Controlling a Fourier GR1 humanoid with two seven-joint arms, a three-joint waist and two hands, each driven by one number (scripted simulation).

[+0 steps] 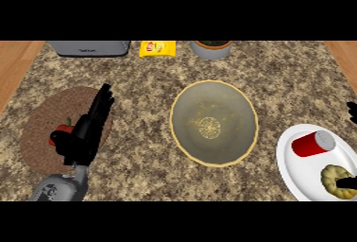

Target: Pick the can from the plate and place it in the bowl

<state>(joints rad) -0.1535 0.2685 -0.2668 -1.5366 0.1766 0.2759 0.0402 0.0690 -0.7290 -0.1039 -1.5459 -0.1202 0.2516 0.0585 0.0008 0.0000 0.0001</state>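
A red can (312,143) with a silver end lies on its side on the white plate (289,160) at the right. The wide yellow-rimmed grey bowl (214,123) stands in the middle of the counter, with nothing in it. Only small black parts of my right hand (352,112) show at the right edge, one above the plate and one over its lower part, away from the can. My left hand (89,127) is open with straight fingers, resting over a brown round mat (49,118) at the left.
A ribbed yellow-green squash (335,179) shares the plate with the can. A red vegetable (63,130) lies on the mat, partly hidden by my left hand. A toaster (89,47), a yellow packet (157,48) and a plant pot (211,48) line the back edge.
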